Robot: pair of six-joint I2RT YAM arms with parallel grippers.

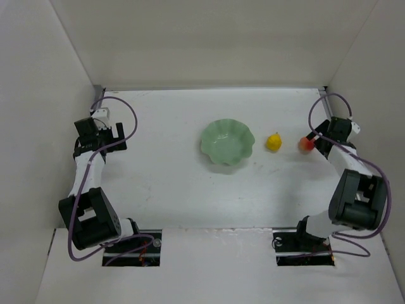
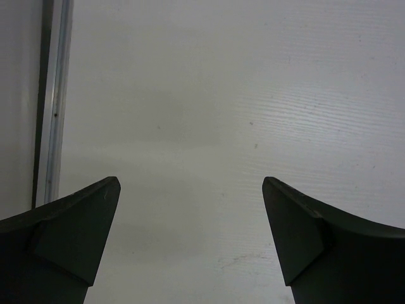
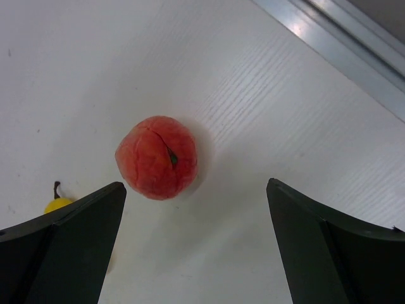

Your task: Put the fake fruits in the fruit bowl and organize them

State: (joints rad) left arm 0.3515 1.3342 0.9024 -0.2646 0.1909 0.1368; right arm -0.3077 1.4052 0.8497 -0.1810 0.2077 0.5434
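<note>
**Peach Being Framed by the Spread Right Gripper, Both Fruits Lying Outside the Bowl**

The right arm is being held folded at the elbow. Its gripper [image 3: 194,188] is being pointed down at the red-orange peach [image 3: 156,157] with the fingers spread wide, and neither finger is touching the fruit. The left arm is being kept bent along the table's left edge. Its gripper [image 2: 191,182] is likewise being held apart over the bare white table [image 2: 221,95], beside a metal rail [image 2: 54,95].

The pale green scalloped bowl [image 1: 212,136] is being shown only from overhead, at mid-table. The yellow pear [image 1: 273,142] is lying just right of it, and the peach is lying further right. The peach's stem dimple and the pear's tiny stem are being revealed by the right wrist view.
</note>
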